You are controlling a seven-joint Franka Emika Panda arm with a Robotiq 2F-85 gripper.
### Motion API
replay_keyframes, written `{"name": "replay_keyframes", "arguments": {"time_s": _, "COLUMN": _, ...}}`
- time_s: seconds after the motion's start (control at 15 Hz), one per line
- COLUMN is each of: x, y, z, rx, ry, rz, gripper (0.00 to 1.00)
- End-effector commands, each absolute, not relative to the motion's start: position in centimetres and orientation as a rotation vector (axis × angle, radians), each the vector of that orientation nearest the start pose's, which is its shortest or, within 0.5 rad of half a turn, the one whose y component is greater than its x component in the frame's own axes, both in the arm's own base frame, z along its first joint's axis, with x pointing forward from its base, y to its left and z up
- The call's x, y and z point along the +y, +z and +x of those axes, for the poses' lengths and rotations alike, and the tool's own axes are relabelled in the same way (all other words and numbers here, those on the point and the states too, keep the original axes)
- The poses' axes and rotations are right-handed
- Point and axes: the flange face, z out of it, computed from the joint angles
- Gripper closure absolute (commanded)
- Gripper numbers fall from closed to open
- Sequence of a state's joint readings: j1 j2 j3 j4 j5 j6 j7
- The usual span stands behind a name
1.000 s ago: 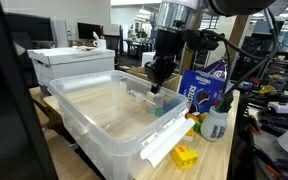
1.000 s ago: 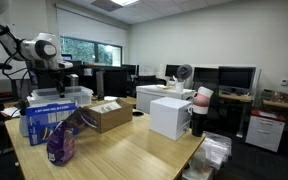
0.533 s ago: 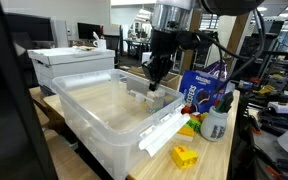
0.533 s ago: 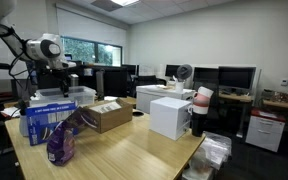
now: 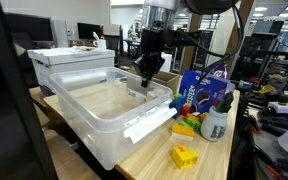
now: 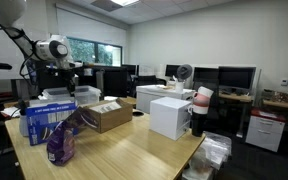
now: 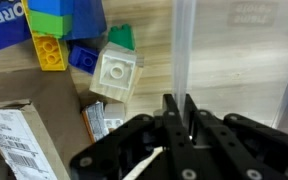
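Wooden office table (image 5: 149, 170), where we saw the gripper (image 5: 144, 82) pinched shut on the far wall of a clear plastic bin (image 5: 89, 125), its length stretching toward us.

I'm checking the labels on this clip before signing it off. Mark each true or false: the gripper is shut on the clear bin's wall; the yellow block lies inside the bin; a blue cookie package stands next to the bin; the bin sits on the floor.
1. The gripper is shut on the wall of the clear plastic bin. True: the wrist view shows the fingers pinched on the clear wall.
2. The yellow block lies inside the bin. False: it lies outside the bin on the wooden table, near the bin's corner.
3. A blue cookie package stands next to the bin. True.
4. The bin sits on the floor. False: it rests on the wooden table.
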State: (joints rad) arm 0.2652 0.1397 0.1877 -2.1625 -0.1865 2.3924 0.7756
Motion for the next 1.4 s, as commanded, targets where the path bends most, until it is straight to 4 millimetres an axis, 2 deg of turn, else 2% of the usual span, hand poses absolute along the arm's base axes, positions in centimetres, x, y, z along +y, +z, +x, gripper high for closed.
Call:
{"name": "replay_keyframes", "arguments": {"time_s": 0.0, "x": 23.9, "y": 32.3, "z": 52.8, "rx": 0.226, "ry": -0.161, "rz": -3.171, "gripper": 0.95}}
{"name": "replay_keyframes", "arguments": {"time_s": 0.67, "x": 22.4, "y": 32.0, "z": 56.8, "rx": 0.039, "ry": -0.124, "rz": -3.206, "gripper": 0.95}}
{"name": "replay_keyframes", "arguments": {"time_s": 1.33, "x": 21.1, "y": 31.3, "z": 59.5, "rx": 0.035, "ry": -0.105, "rz": -3.231, "gripper": 0.95}}
